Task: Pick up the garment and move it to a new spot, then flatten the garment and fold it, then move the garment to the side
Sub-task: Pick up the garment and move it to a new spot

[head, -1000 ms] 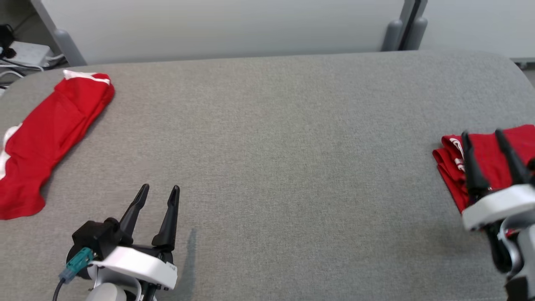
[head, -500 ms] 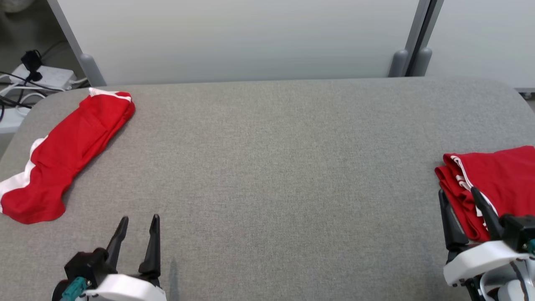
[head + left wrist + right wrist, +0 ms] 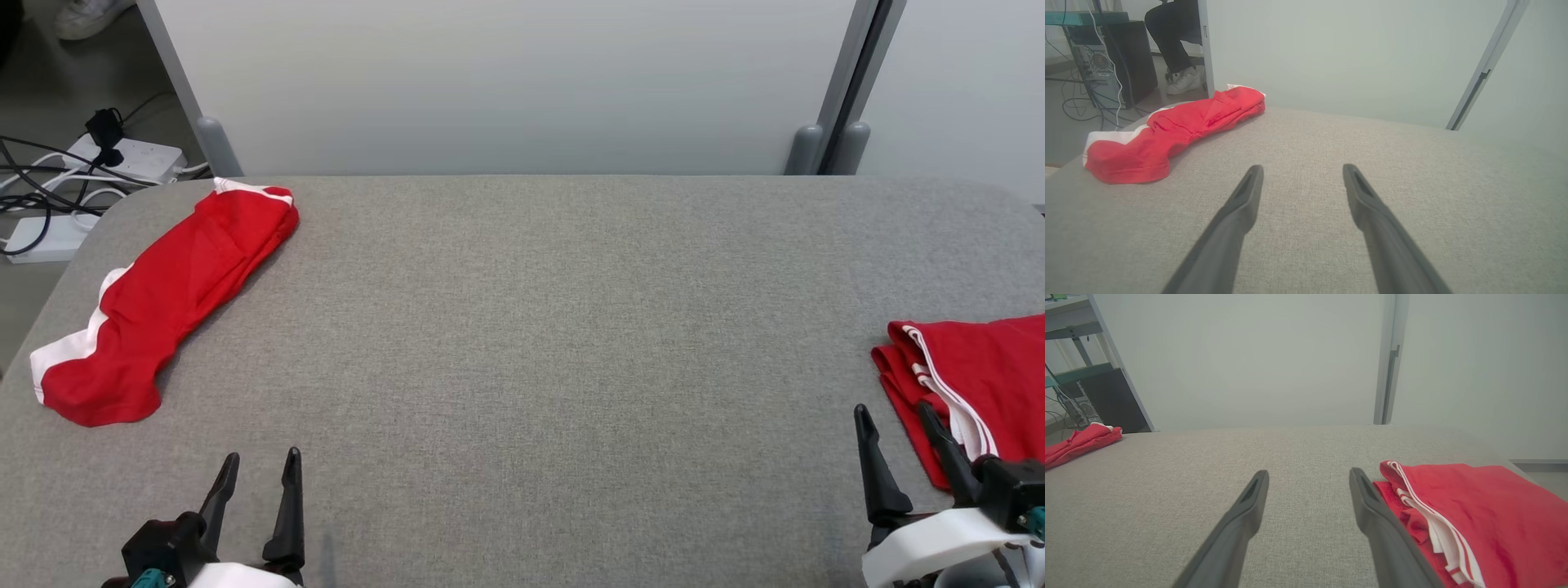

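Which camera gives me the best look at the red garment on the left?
Head view: the red garment lies whole, seen from above. Left wrist view shows the garment whole but foreshortened. Right wrist view catches one small end.

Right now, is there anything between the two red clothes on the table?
No. In the head view, only bare grey table lies between the crumpled red garment, left, and the folded red garment, right.

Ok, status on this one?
Left claw open, right claw open, both empty. Folded garment beside right claw; crumpled garment far left. Nothing blocking.
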Robot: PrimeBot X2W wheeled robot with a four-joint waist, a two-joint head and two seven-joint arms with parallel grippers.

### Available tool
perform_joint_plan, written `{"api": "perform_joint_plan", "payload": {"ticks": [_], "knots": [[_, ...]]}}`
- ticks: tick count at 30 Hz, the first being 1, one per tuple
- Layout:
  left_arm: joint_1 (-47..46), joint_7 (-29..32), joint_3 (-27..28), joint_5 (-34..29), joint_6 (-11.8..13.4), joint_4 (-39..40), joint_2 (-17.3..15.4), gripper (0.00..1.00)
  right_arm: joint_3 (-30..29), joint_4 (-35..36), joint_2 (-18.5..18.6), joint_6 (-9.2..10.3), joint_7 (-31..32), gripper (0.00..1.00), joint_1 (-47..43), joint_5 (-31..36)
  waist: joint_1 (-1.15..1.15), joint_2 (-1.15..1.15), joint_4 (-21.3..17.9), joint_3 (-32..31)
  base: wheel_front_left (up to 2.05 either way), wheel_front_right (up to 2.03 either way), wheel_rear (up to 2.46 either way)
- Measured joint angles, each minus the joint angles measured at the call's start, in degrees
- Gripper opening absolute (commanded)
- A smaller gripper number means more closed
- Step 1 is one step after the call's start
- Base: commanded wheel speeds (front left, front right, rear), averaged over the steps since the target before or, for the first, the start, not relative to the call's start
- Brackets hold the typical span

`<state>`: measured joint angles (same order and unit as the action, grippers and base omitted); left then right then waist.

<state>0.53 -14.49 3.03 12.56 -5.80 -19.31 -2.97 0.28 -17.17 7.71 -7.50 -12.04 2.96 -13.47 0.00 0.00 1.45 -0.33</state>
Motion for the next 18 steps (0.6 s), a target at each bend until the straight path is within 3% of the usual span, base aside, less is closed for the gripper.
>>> {"api": "perform_joint_plan", "payload": {"ticks": [9, 18], "knots": [[0.2, 0.0, 1.0, -0.5, -0.5, 0.8, 0.4, 1.00, 0.5, 1.7, 0.0, 0.00, 0.4, 1.00, -0.1, 0.2, 0.00, 0.00, 4.0, 0.7, 0.00, 0.00, 0.00], [0.1, 0.0, 2.7, -0.3, -0.7, 0.9, 0.5, 1.00, 2.9, 1.8, 0.0, 0.00, 0.4, 1.00, 1.6, 0.0, 0.00, 0.00, 14.5, 2.7, 0.00, 0.00, 0.00]]}}
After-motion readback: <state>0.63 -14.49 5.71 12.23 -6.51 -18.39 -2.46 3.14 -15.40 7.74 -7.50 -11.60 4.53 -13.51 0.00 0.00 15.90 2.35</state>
